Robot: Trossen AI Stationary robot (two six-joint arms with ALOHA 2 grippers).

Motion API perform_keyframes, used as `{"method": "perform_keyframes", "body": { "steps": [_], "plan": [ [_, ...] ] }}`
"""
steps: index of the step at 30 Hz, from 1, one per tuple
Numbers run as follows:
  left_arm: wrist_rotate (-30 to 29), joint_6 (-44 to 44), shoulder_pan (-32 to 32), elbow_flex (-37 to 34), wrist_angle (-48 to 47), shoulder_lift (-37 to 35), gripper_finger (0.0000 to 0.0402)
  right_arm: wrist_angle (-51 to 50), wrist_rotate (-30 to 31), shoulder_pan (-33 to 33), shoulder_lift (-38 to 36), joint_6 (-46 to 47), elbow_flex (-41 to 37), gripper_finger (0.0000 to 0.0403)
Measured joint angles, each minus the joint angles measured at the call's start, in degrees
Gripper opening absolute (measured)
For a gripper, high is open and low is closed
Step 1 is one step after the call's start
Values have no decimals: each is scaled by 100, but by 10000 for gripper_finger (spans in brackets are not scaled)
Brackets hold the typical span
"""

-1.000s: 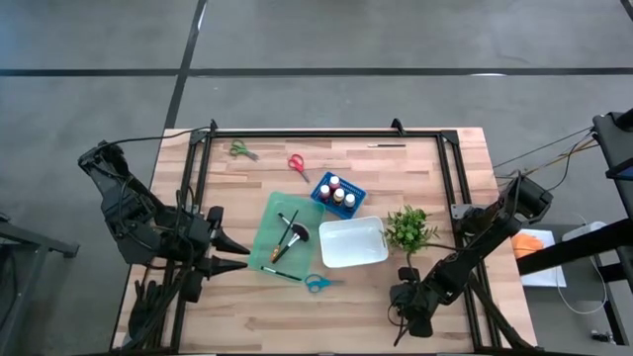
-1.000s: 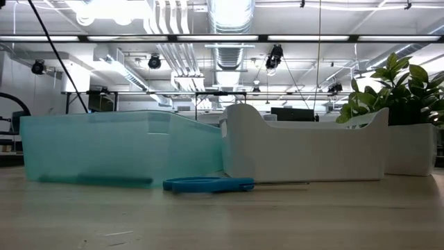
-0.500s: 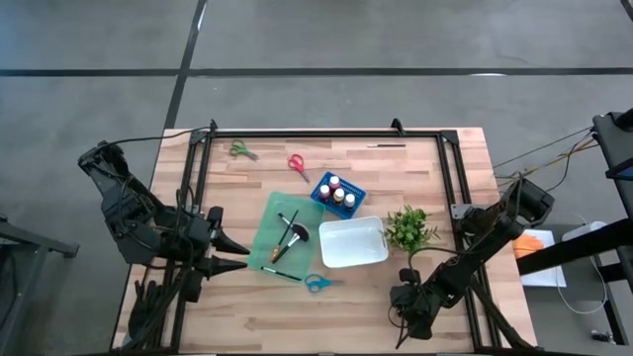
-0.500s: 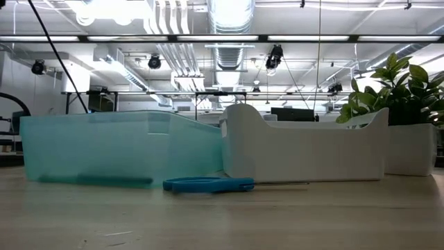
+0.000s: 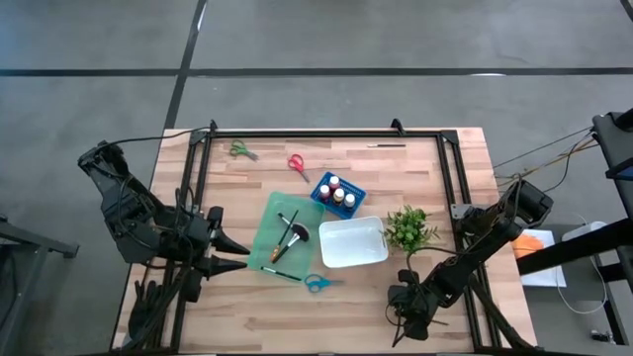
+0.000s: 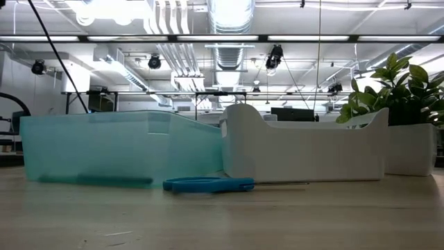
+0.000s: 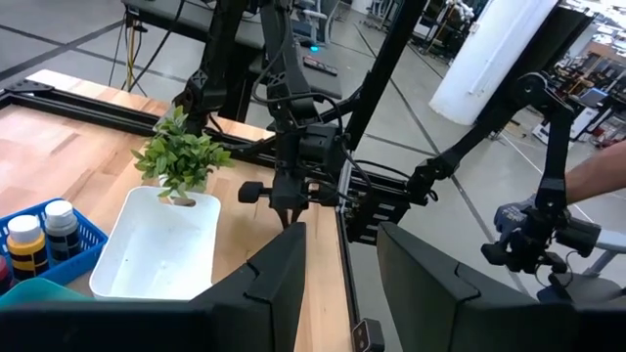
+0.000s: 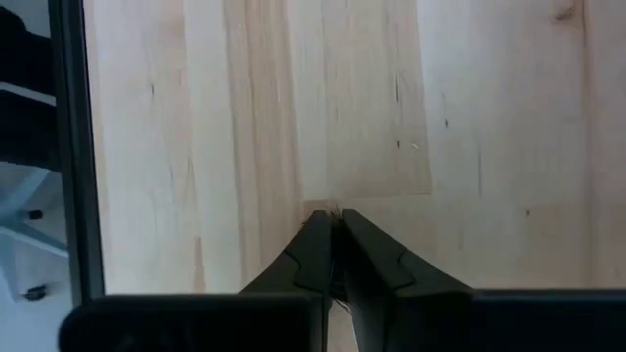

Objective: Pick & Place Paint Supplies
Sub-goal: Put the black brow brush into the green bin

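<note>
Several dark-handled brushes [image 5: 291,235] lie in a teal tray [image 5: 272,220] at mid-table, and one more [image 5: 282,274] lies inside it along its near edge. Paint bottles [image 5: 337,192] stand in a blue basket [image 5: 323,184]. Blue scissors [image 5: 318,283] lie flat on the table near the tray and also show in the low view [image 6: 208,184]. Red scissors [image 5: 298,165] and green scissors [image 5: 240,150] lie toward the far edge. My left gripper [image 5: 245,256] is open and empty, left of the teal tray. My right gripper [image 5: 406,309] is shut on a thin brush, pointing down over bare wood [image 8: 333,221] at the near right.
An empty white tray [image 5: 352,242] sits right of the teal tray. The leafy plant [image 5: 409,229] stands in its pot to the white tray's right. A thin brush [image 5: 386,145] lies near the far edge. A black frame [image 5: 326,133] borders the table.
</note>
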Motion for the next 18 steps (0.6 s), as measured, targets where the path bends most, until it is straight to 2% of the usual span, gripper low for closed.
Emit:
{"method": "perform_keyframes", "body": {
  "steps": [6,11,18],
  "plan": [
    [-2,73,9,0,-17,0,138,-231,54,-8,-142,173,258,12],
    [0,149,9,0,-17,0,138,-852,339,-71,-131,-29,961,6],
    [0,190,9,-2,-24,0,138,-1037,856,-460,-137,-584,1922,5]
  ]
}}
